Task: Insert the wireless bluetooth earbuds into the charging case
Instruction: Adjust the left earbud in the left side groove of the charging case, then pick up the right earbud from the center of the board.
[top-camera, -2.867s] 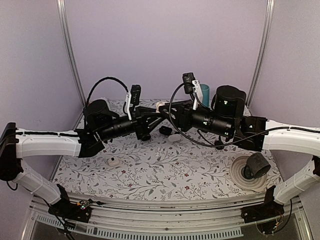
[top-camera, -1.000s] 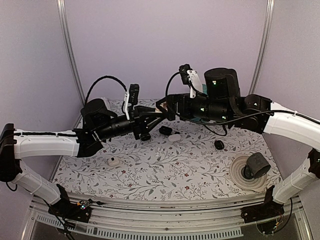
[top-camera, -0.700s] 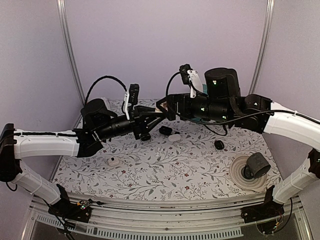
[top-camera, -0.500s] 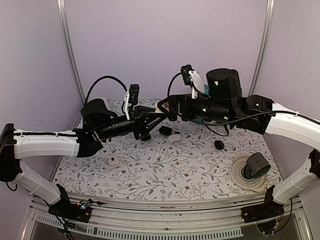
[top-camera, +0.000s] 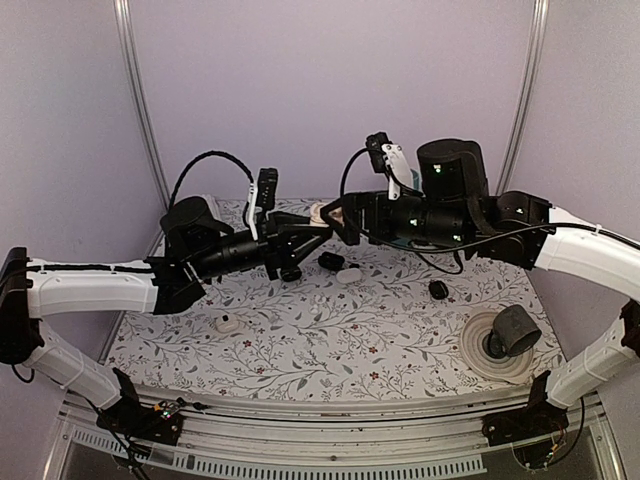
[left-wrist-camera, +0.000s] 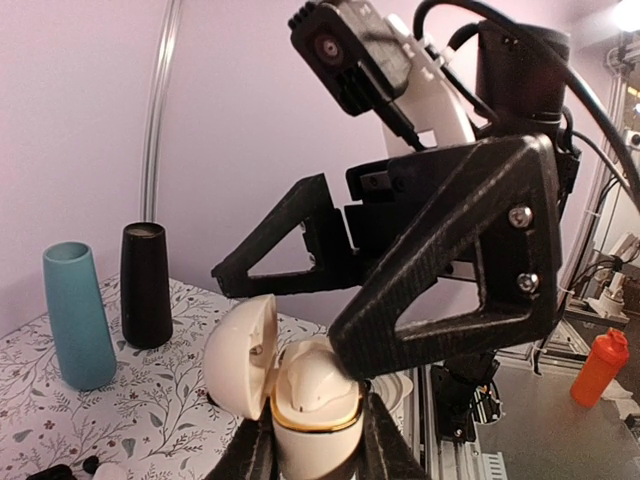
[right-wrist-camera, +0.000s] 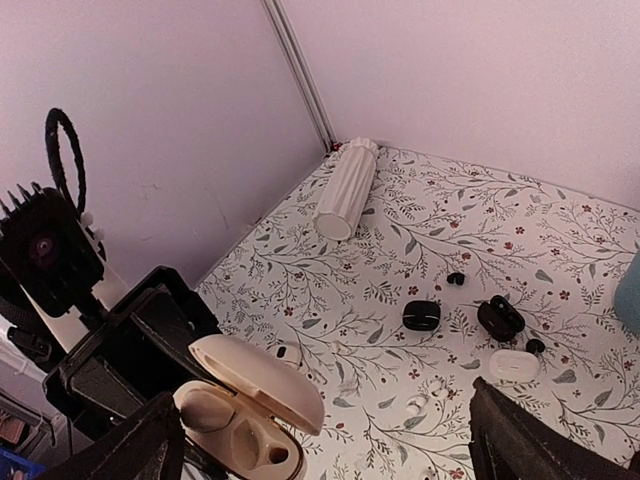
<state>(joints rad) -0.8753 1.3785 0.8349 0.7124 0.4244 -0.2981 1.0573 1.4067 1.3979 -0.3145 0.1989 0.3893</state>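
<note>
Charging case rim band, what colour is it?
Gold; the case band shows best in the left wrist view.

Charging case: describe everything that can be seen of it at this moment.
The charging case is a glossy cream-white pebble, seemingly plastic, with a gold-coloured band round the body's rim. Its hinged lid stands open, showing moulded hollows inside. The left end effector pinches the body from both sides, holding it above the table. The open right end effector is close by; contact cannot be told.
</note>
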